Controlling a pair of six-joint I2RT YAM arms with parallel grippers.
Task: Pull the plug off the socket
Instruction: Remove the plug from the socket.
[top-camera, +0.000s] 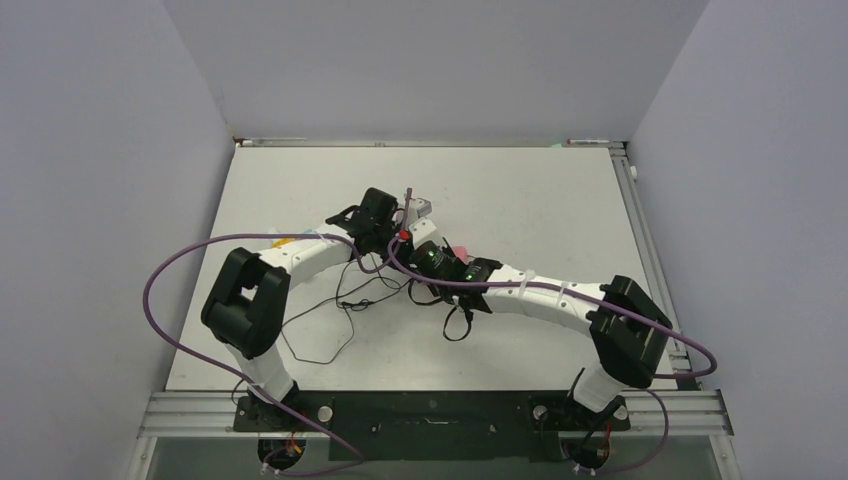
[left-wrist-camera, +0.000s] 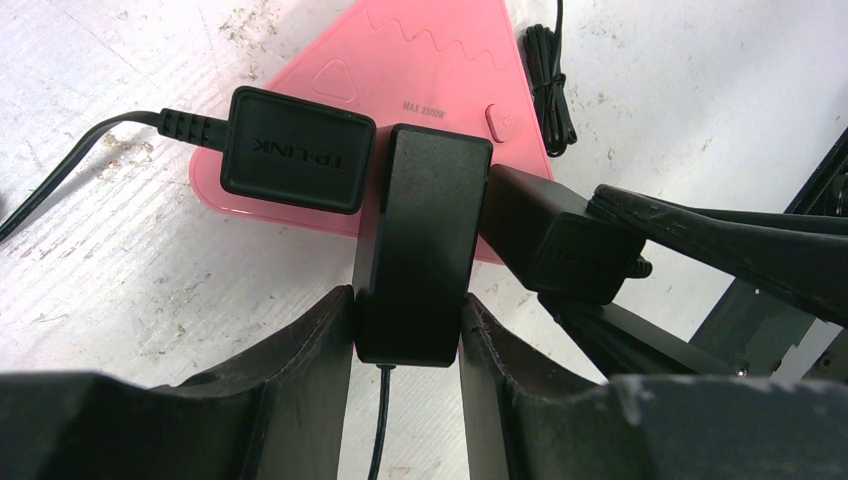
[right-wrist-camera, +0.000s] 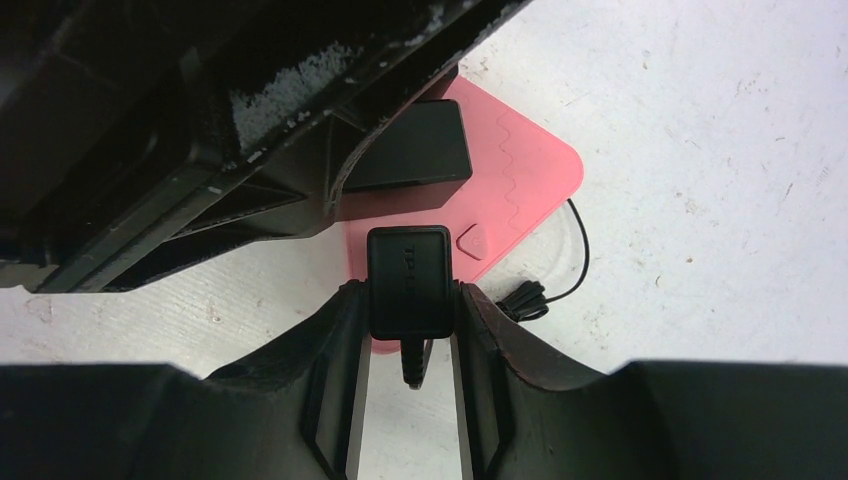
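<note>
Reaching in from either side, both arms meet at the pink triangular socket (left-wrist-camera: 430, 60), which lies flat near the middle of the white table (top-camera: 520, 190). The left claw (left-wrist-camera: 408, 305) is clenched on the middle plug (left-wrist-camera: 425, 220), a black block standing on the socket. The right claw (right-wrist-camera: 410, 300) is clenched on the neighbouring plug (right-wrist-camera: 408, 275), also against the pink face. A third plug (left-wrist-camera: 295, 150), marked TP-LINK, sits ungripped just beside the middle one, its cable (left-wrist-camera: 70, 165) trailing across the table.
</note>
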